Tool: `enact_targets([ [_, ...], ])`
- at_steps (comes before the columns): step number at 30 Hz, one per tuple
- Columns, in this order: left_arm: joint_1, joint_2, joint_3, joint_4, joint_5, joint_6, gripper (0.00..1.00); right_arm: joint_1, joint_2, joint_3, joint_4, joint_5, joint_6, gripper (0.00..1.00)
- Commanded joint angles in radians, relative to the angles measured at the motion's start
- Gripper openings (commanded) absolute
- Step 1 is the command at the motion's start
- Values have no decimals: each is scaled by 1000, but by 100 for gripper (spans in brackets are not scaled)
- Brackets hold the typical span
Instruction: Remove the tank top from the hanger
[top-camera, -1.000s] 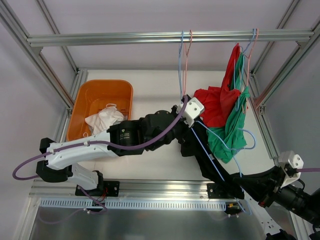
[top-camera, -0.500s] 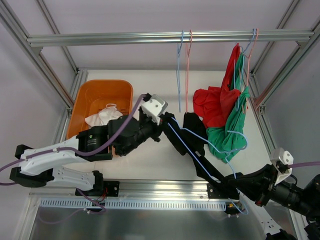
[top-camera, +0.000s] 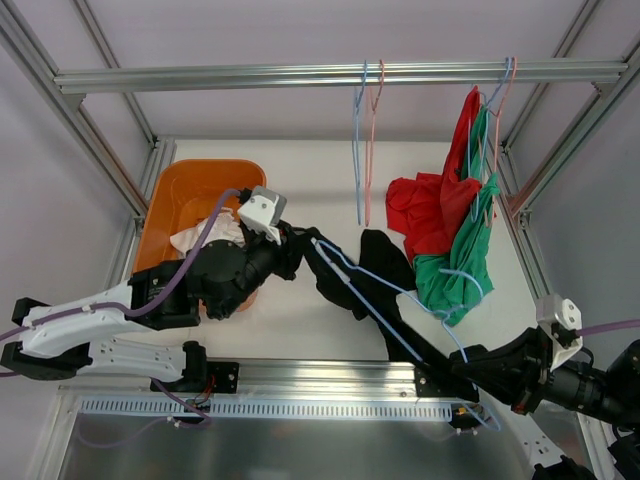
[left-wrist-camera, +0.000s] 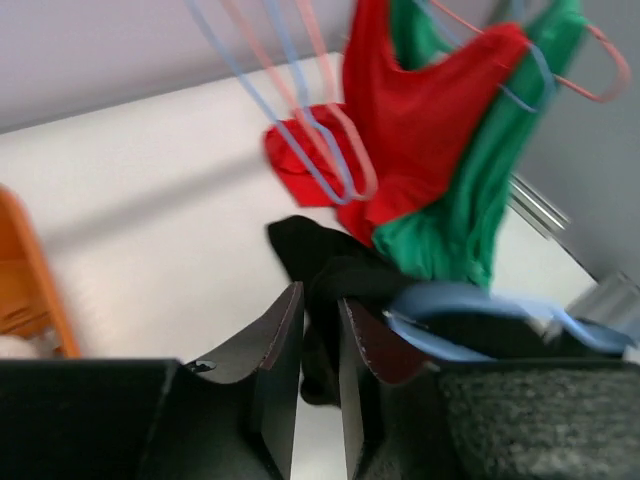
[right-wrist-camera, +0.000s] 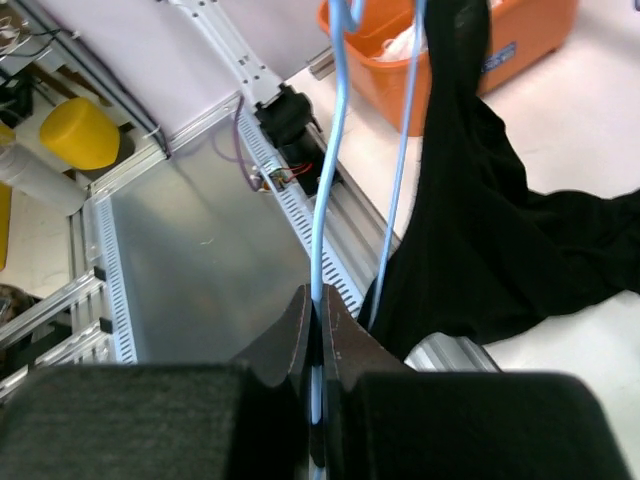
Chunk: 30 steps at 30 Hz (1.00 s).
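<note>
A black tank top hangs stretched between both arms on a light blue hanger. My left gripper is shut on the top's black cloth near the orange bin; in the left wrist view the cloth sits between the fingers. My right gripper is shut on the blue hanger wire near the front rail. The black cloth hangs beside that wire.
An orange bin with white cloth stands at the left. Red and green tops hang on hangers from the overhead bar at the right. Two bare hangers hang at the middle.
My left gripper has pulled the black cloth leftward toward the orange bin, stretching the top along the hanger. The right arm has moved slightly left with the hanger.
</note>
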Motion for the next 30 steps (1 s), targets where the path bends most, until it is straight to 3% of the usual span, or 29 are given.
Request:
enact_targets([
  [1, 39, -62, -5, -7, -152, -26, 20, 14, -20, 43, -12, -85, 6, 0],
  [5, 42, -36, 1, -5, -35, 9, 9, 14, -8, 33, -7, -79, 6, 0],
  [6, 42, -31, 4, -5, -12, 11, 1, 13, -10, 33, 2, -80, 9, 0],
  [11, 48, -2, -11, -8, -105, -32, 0, 11, -20, 14, 36, -100, 16, 0],
  [14, 64, -6, -46, -8, -35, -52, 0, 7, -65, -21, 166, -70, 51, 0],
  [17, 64, -28, -109, -5, 127, -76, 0, -19, -216, -287, 648, -1, 303, 0],
  [18, 64, -36, -132, 15, 173, -90, 0, -37, -264, -387, 991, 13, 468, 0],
  [20, 64, -60, -213, 59, 364, -95, 0, -64, -368, -662, 1346, 110, 619, 0],
  [21, 64, -66, -241, 84, 428, -99, 0, -93, -381, -732, 1649, 142, 665, 0],
  [24, 64, -66, -339, 162, 597, -130, 0, -146, -329, -875, 2017, 260, 739, 0],
  [27, 64, -33, -400, 173, 579, -182, 0, -159, -199, -893, 2224, 291, 747, 0],
  [30, 64, 7, -450, 168, 492, -246, 7, -159, -148, -868, 2161, 349, 627, 0],
])
